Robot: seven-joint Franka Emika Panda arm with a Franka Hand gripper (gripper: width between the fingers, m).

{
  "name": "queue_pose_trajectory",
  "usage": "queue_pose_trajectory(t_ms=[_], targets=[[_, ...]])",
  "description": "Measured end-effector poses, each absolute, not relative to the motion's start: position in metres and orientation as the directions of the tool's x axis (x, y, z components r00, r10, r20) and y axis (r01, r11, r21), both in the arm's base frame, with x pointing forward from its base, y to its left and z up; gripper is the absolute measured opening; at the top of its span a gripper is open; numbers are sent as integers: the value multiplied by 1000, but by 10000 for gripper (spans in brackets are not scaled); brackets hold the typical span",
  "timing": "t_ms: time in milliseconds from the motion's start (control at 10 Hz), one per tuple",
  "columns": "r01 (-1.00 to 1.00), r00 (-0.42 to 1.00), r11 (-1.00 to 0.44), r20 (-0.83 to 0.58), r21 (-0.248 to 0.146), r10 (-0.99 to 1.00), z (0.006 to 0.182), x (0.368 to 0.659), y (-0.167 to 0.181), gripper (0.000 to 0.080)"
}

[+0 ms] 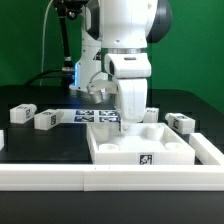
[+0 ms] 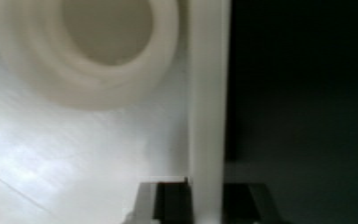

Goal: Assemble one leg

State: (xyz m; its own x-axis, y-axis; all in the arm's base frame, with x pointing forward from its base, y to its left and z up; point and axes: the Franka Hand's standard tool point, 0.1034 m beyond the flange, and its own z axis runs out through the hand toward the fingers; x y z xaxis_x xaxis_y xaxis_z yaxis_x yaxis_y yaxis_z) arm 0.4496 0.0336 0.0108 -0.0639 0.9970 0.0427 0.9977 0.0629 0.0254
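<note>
Loose legs lie on the black table: two on the exterior view's left (image 1: pixel 22 113) (image 1: pixel 45 120), one on the right (image 1: pixel 180 122), and one partly hidden just behind the arm (image 1: pixel 151 112). My gripper (image 1: pixel 133 118) is down at the far rim of the large white slab (image 1: pixel 150 148). In the wrist view my gripper (image 2: pixel 208 192) has a dark finger (image 2: pixel 165 202) on each side of the slab's upright rim (image 2: pixel 208 100), shut on it. A round socket (image 2: pixel 105 40) of the slab shows beside the rim. No leg shows in the wrist view.
The marker board (image 1: pixel 93 115) lies behind the slab. A white raised border (image 1: pixel 100 178) runs along the table's front and up the exterior view's right side (image 1: pixel 208 148). The arm's base and cables stand at the back.
</note>
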Motion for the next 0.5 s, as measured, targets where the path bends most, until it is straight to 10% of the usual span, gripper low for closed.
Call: queue_pose_trajectory(t_ms=[500], targets=[[999, -23, 21, 53, 44, 998, 11, 481, 58, 58]])
